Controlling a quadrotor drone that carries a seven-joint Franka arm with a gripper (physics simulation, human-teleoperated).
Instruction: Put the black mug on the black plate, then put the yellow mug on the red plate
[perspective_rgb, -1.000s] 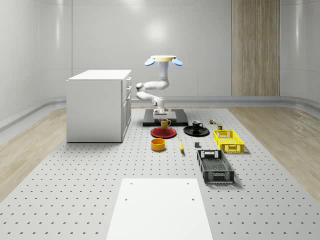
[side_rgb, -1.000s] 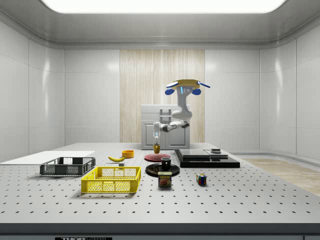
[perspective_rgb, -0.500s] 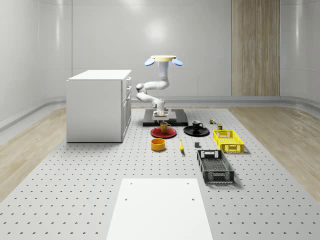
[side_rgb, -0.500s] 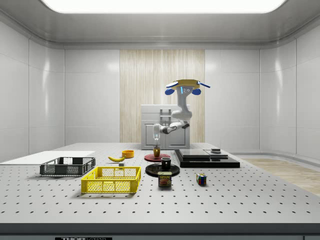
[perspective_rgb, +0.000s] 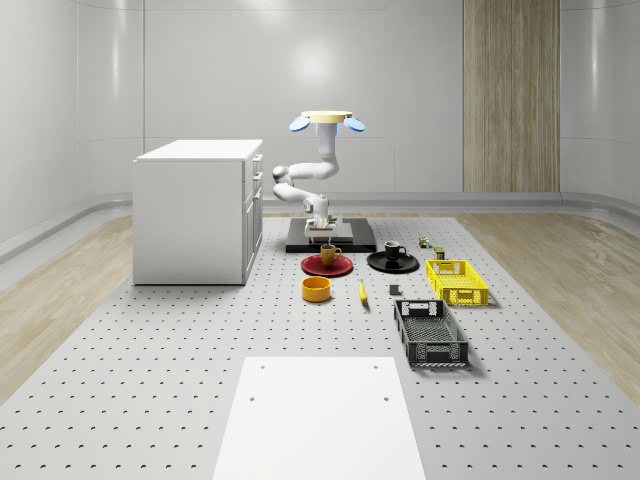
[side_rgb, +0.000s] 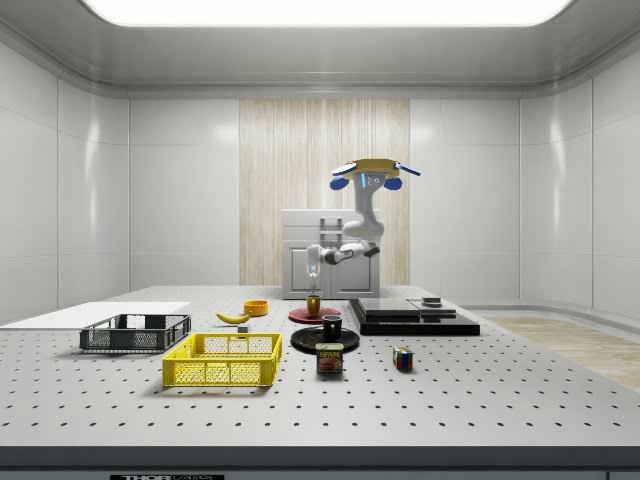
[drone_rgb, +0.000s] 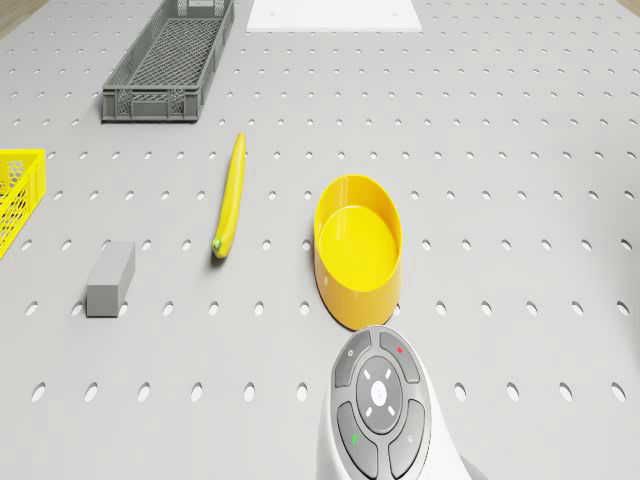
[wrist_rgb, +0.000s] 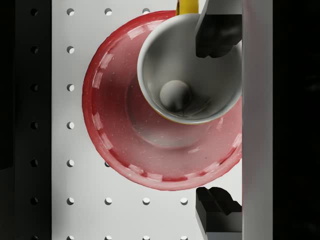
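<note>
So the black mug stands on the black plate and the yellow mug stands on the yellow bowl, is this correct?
Not quite. The black mug does stand on the black plate, but the yellow mug stands on the red plate, not on the yellow bowl, which sits apart from it. The whole-scene view shows this, and the wrist view looks down on the mug over the red plate.
</note>
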